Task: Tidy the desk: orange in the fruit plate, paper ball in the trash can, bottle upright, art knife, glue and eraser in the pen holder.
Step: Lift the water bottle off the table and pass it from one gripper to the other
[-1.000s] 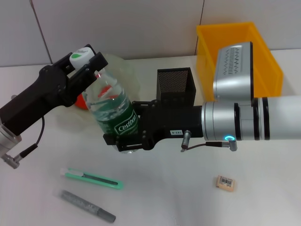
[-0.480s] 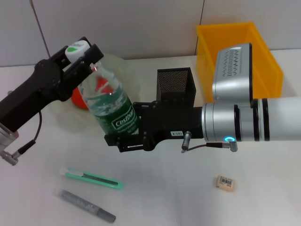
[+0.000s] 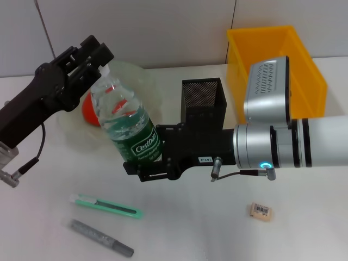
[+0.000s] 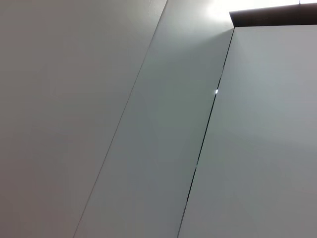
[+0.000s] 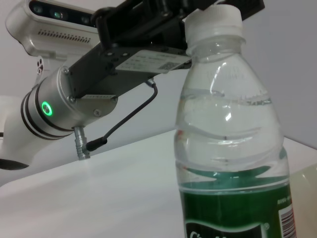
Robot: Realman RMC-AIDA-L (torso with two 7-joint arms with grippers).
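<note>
Bottle, clear with green label, stood nearly upright left of centre, leaning slightly. Left gripper clenched over its cap at upper left; right gripper grasped its labelled base. Orange showed behind it, partly hidden. Knife, glue and eraser lay on the counter along the lower frame.

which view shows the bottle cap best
The right wrist view: the white cap is close and unobstructed, under the left end effector. In the head view that end effector covers it atop the bottle. The left wrist view shows only wall.
</note>
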